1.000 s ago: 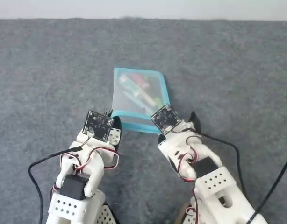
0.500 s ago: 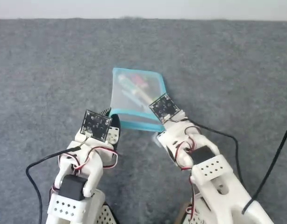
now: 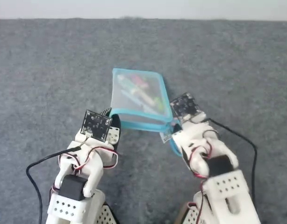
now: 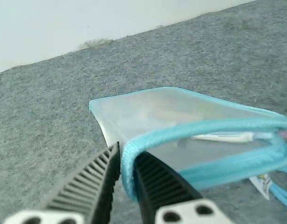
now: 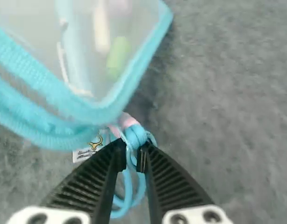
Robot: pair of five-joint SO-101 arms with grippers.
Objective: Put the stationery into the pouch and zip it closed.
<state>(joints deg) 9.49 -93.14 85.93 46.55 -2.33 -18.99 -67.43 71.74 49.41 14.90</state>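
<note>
The right pincer (image 5: 132, 150) has just closed at the pouch's right-hand corner, on the zip cord (image 5: 135, 134) that it pinches tightly. I judge the zip is still open, so closing has yet to be done. The left pincer (image 4: 126, 157) stays clamped on the opposite corner of the woven turquoise zip band. The pouch (image 3: 139, 95), soft frosted plastic with turquoise trim, lies near the middle of the grey, felt-like surface (image 3: 237, 65). The stationery (image 3: 142, 89) shows dimly through it as slim coloured sticks.
</note>
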